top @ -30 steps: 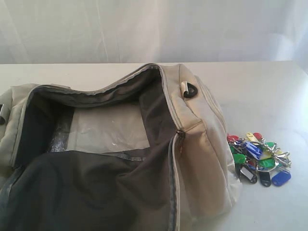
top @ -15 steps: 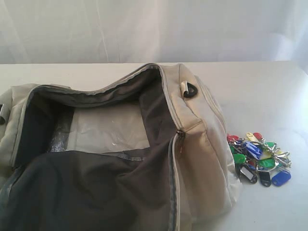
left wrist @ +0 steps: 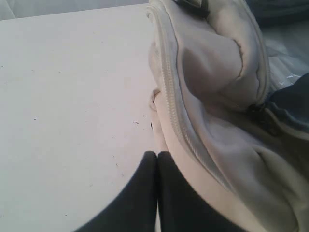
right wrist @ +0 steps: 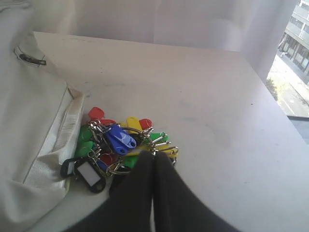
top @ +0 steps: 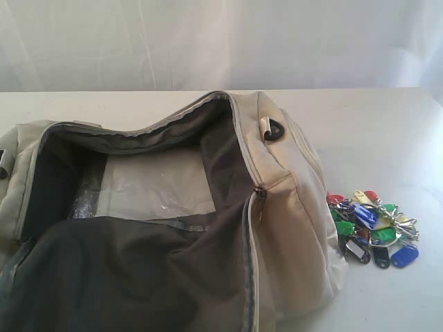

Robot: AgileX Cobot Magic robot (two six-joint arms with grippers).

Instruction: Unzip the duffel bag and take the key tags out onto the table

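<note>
Already unzipped, the duffel bag [top: 291, 228] lies left-to-right; left gripper [left wrist: 157, 154] and right gripper [right wrist: 153, 157] pressed together.

duffel bag [top: 291, 207]: we see matt cream cloth, softly creased
lining [top: 138, 277]: we find dark grey cloth, smooth and dull
key tags [top: 374, 225]: we see glossy coloured plastic on shiny metal rings [right wrist: 115, 168]
table [top: 374, 131]: we see a smooth, matt white top

The large cream fabric duffel bag [top: 294, 207] lies left and centre on the white matte worktop [top: 374, 124]; the bunch of plastic key tags [top: 370, 225] lies on the worktop, just right of the bag.
</note>
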